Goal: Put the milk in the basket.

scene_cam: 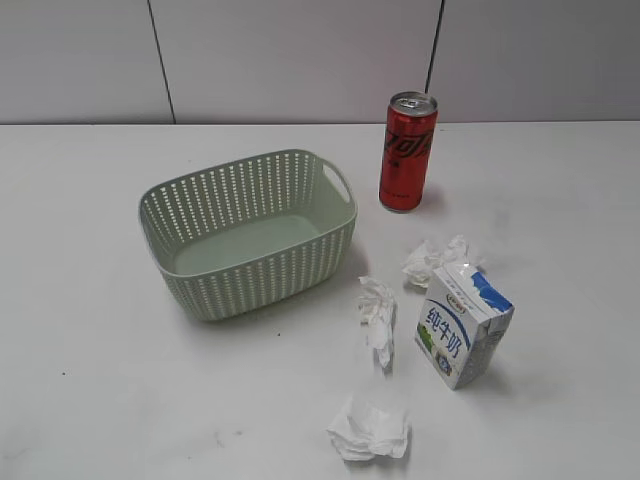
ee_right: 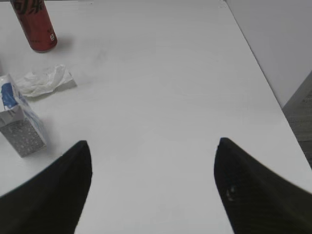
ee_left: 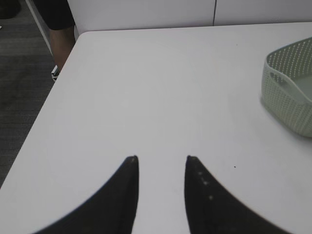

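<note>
White table [scene_cam: 100,380], grey panelled wall [scene_cam: 290,55], left hand [ee_left: 162,158] narrow, right hand [ee_right: 153,144] wide

Exterior looking down at a slant; wrist cameras facing twelve o'clock, left showing basket [scene_cam: 250,235] [ee_left: 291,87], right showing can [scene_cam: 407,151] [ee_right: 34,24].

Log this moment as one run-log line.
stage: not started | white blue-topped milk carton: upright on table, outside sage-green perforated plastic basket | left gripper: part open | right gripper: open
</note>
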